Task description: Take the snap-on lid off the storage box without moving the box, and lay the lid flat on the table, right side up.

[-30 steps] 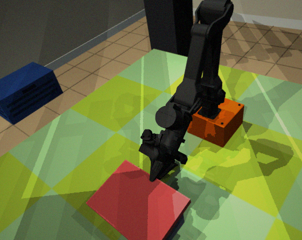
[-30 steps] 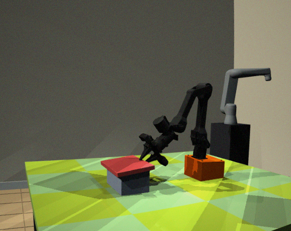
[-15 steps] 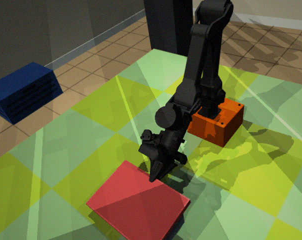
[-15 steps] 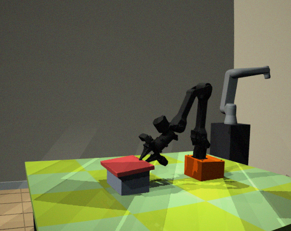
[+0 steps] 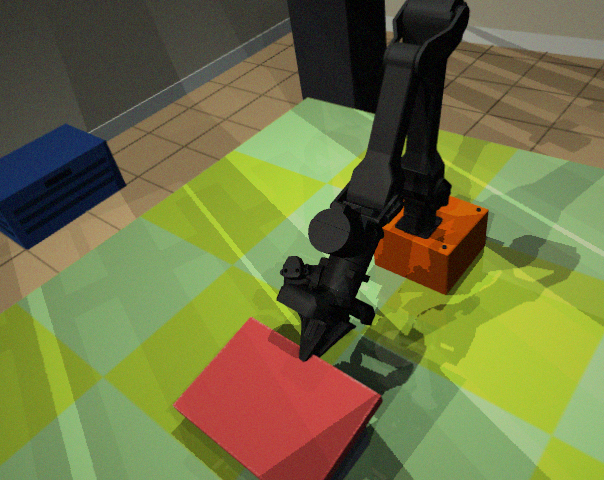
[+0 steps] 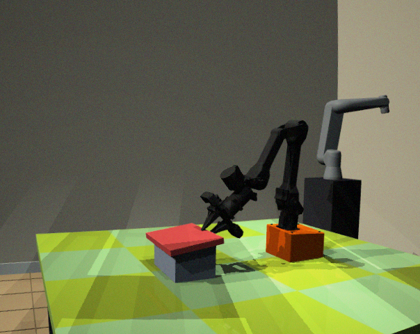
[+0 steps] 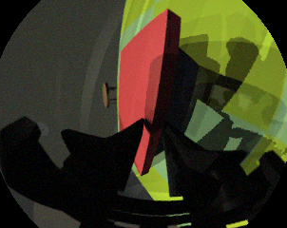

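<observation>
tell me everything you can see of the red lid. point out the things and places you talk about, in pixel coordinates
The red lid (image 5: 271, 397) (image 6: 185, 237) (image 7: 139, 71) is a plain, flat, four-cornered slab with a smooth matte top, a shallow rim and no visible handle; its material is unclear. It sits over the blue-grey box (image 6: 194, 267) (image 7: 183, 78), overhanging its walls, slightly tilted by the look of it. The black gripper (image 5: 312, 356) (image 6: 208, 230) (image 7: 154, 123) is shut on its edge facing the arm's orange base.

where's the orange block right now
In the exterior view the orange block stands on the table, right of the red lid, directly under the black arm's foot.
</observation>
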Robot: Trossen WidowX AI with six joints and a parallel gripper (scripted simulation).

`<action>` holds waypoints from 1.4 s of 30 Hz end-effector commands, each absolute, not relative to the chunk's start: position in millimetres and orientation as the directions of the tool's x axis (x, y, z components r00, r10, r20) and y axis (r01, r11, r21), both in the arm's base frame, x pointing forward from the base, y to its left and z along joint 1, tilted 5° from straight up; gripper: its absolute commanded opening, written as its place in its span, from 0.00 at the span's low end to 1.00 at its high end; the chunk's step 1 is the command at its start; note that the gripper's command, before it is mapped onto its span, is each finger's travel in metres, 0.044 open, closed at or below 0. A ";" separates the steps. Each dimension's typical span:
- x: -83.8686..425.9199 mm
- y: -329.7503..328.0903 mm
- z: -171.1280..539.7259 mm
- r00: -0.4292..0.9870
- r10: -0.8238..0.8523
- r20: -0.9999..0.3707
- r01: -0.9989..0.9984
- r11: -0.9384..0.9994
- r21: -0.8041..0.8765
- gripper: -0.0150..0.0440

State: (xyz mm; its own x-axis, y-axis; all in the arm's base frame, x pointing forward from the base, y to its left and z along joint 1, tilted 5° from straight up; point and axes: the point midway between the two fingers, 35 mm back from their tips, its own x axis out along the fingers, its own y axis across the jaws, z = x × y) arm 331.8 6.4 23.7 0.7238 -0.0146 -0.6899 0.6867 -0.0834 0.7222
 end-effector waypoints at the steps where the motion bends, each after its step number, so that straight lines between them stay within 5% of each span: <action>1: 335.5 5.9 33.9 0.736 -0.015 -0.677 0.674 -0.080 0.735 0.25; 42: 351.4 2.3 87.1 0.737 -0.015 -0.676 0.673 -0.080 0.736 0.25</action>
